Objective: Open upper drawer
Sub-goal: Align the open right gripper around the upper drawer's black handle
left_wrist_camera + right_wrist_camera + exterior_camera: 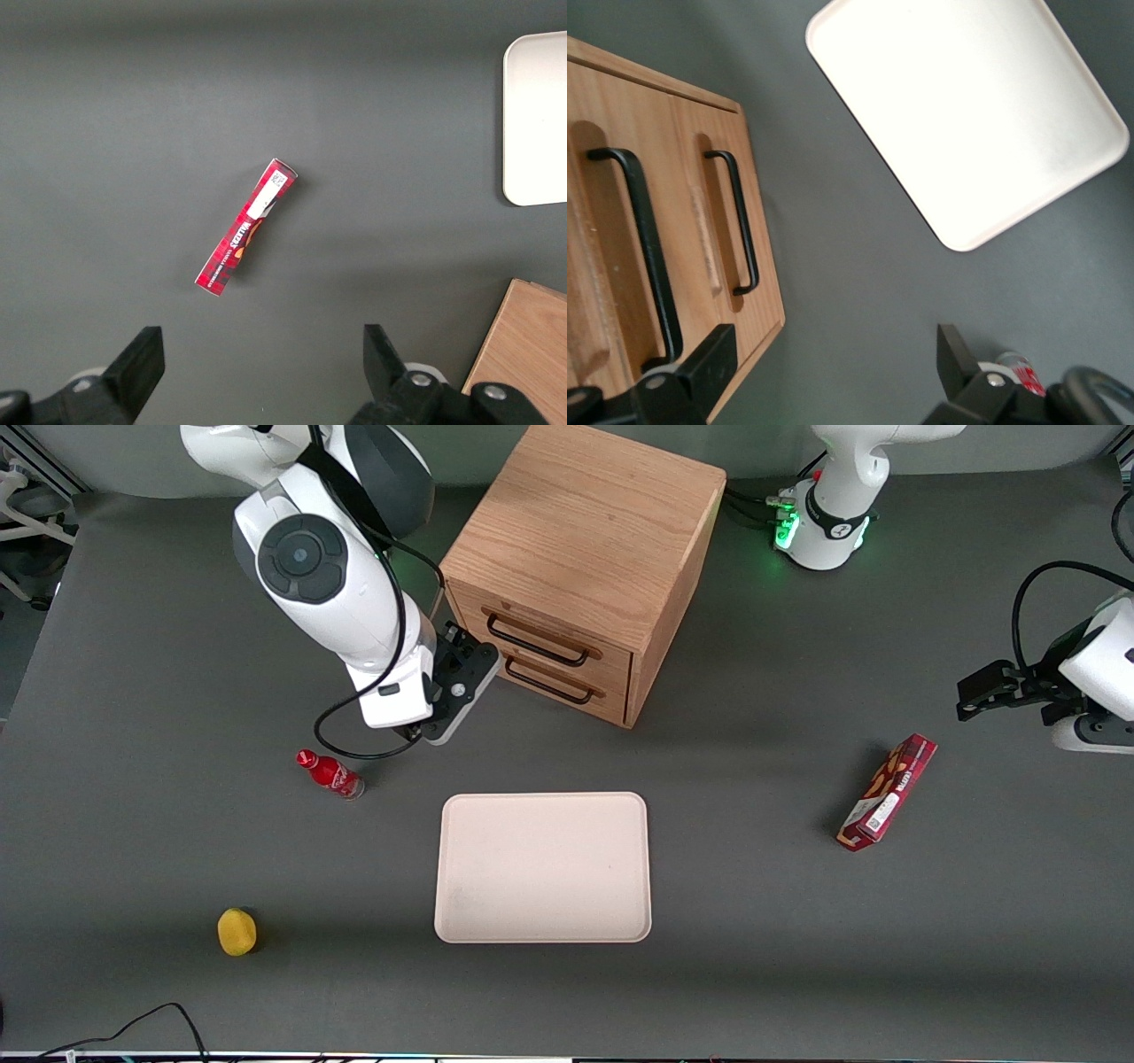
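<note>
The light oak cabinet (585,522) stands at the back of the table with two drawers in its front. The upper drawer (556,638) is shut flush, its black wire handle (536,645) just above the lower drawer's handle (549,686). My gripper (468,662) hovers beside the cabinet's front, at the corner toward the working arm's end. It is open, with nothing between its fingers. In the right wrist view the gripper (831,363) is over bare table. One fingertip (709,359) overlaps the cabinet's bottom corner, close to the end of the upper drawer's handle (647,257).
A pale tray (542,866) lies in front of the cabinet, nearer the front camera. A small red bottle (330,773) lies close below the gripper. A yellow fruit (236,931) sits near the table's front edge. A red snack box (888,791) lies toward the parked arm's end.
</note>
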Motion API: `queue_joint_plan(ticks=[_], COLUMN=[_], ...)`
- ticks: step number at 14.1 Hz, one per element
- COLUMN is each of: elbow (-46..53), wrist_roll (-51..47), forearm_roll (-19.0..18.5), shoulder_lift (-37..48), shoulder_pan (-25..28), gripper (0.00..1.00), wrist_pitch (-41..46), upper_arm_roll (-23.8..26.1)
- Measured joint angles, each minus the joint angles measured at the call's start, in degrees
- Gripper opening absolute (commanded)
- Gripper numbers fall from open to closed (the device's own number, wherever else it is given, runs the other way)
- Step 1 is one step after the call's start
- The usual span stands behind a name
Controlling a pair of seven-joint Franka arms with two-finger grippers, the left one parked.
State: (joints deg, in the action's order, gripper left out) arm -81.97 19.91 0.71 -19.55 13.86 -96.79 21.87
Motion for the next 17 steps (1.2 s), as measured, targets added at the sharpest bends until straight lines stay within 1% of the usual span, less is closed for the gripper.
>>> queue_joint_plan(ticks=[5,6,9,11,17], elbow=[1.14,1.14,1.14,1.13,0.86], wrist_roll=[5.52,6.02,6.28,6.29,6.32], forearm_roll=[0.73,1.31,4.88,6.03,6.28], shoulder_lift=[-1.05,-1.21,-1.68,-1.82,-4.59], shoulder_pan=[2.03,2.44,3.27,3.39,5.11], gripper=[1.0,1.0,1.0,1.0,1.0], wrist_pitch=[-0.14,-0.37,-0.86,-0.87,-0.87], upper_arm_roll=[0.91,1.02,1.15,1.16,1.32])
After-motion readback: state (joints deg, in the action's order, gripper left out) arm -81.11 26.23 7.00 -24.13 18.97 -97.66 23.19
